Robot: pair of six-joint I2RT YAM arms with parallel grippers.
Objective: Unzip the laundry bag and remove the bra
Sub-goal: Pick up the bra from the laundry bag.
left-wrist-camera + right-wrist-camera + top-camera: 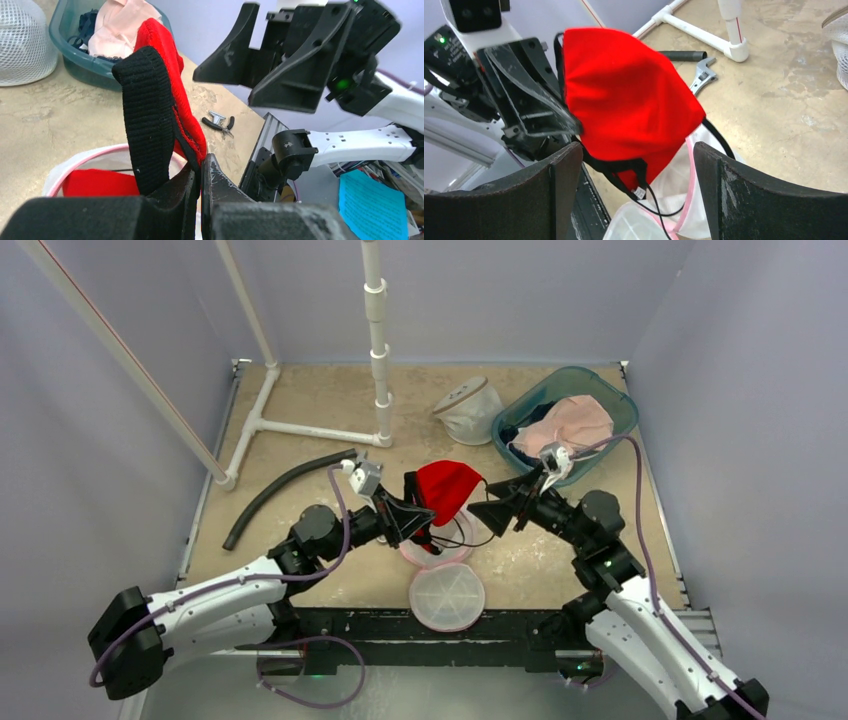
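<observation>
Over the middle of the desk (320, 400), the red bra (447, 488) hangs up in the air. The round laundry bag (446, 597) lies open on the desk just under it, toward 6 o'clock, and thin black straps trail down to it. The left claw (201, 175) is squeezed tight on the bra's edge, by a wide black strap. The right claw (636, 155) is at 3 o'clock from the bra, its two fingers wide apart and holding nothing. A teal tub (620, 410) of clothes sits at 2 o'clock, with a white mesh bag (468, 412) just beside it.
</observation>
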